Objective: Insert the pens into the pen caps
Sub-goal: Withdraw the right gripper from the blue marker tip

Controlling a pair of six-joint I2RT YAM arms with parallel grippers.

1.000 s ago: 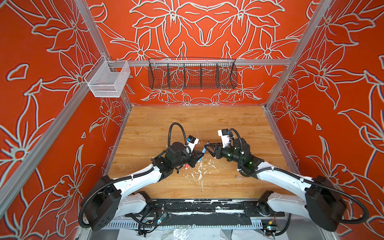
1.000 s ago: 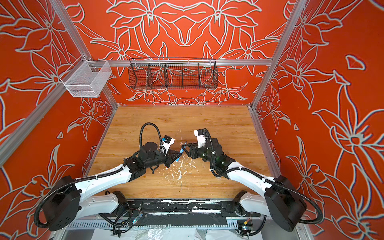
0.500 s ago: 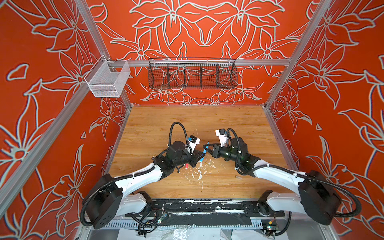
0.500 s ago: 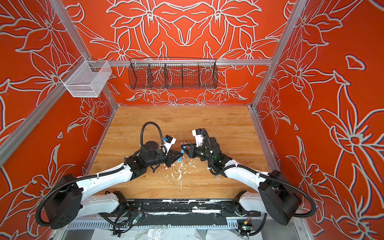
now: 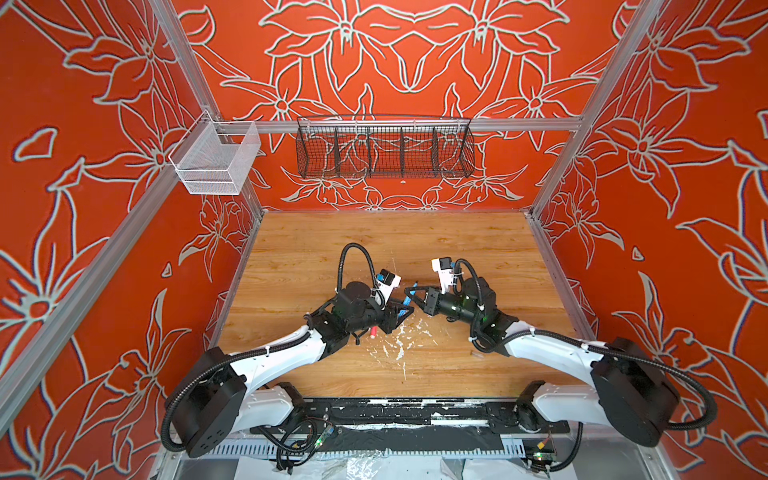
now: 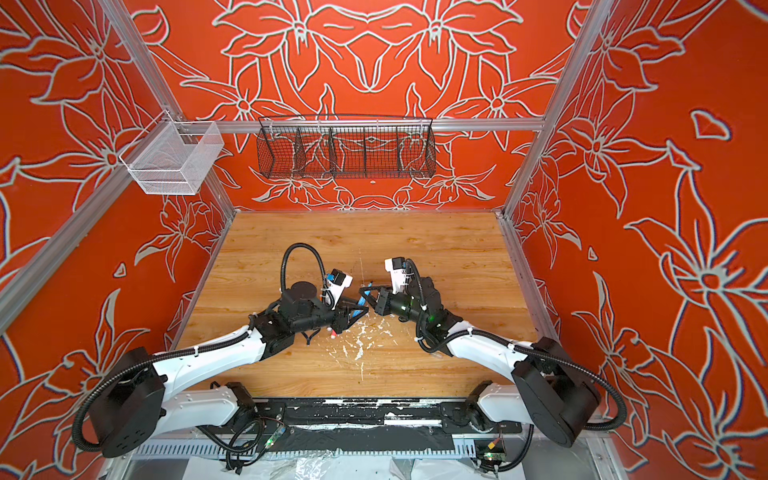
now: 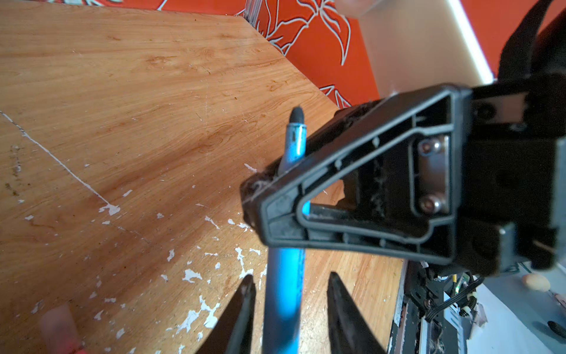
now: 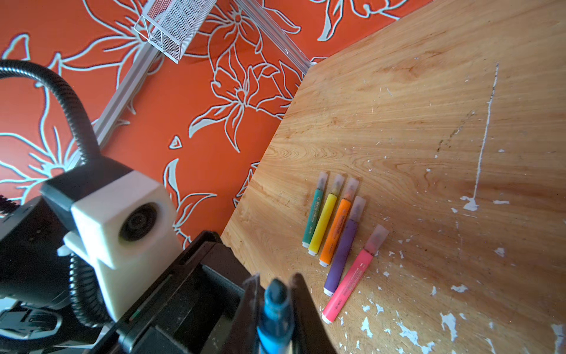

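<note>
A blue pen (image 7: 284,294) hangs above the table between the two grippers; its dark pointed tip carries no cap. My right gripper (image 8: 275,279) is shut on it near the tip. My left gripper (image 7: 289,279) is open, its jaws standing apart from the barrel on both sides. In both top views the grippers meet at mid-table, left gripper (image 5: 404,311) and right gripper (image 5: 412,291). Green (image 8: 313,216), yellow (image 8: 325,222), orange (image 8: 337,228), purple (image 8: 343,249) and pink (image 8: 350,283) pens lie side by side on the table, each wearing a clear pen cap (image 8: 322,180).
White paint flecks (image 5: 399,340) dot the wooden table (image 5: 478,241) in front of the grippers. A white mesh basket (image 5: 216,162) hangs on the left wall and a black wire basket (image 5: 384,147) on the back wall. Orange walls close in three sides.
My right gripper moved in and shut on the blue pen. My left gripper, which was shut on that pen, has opened off it.
</note>
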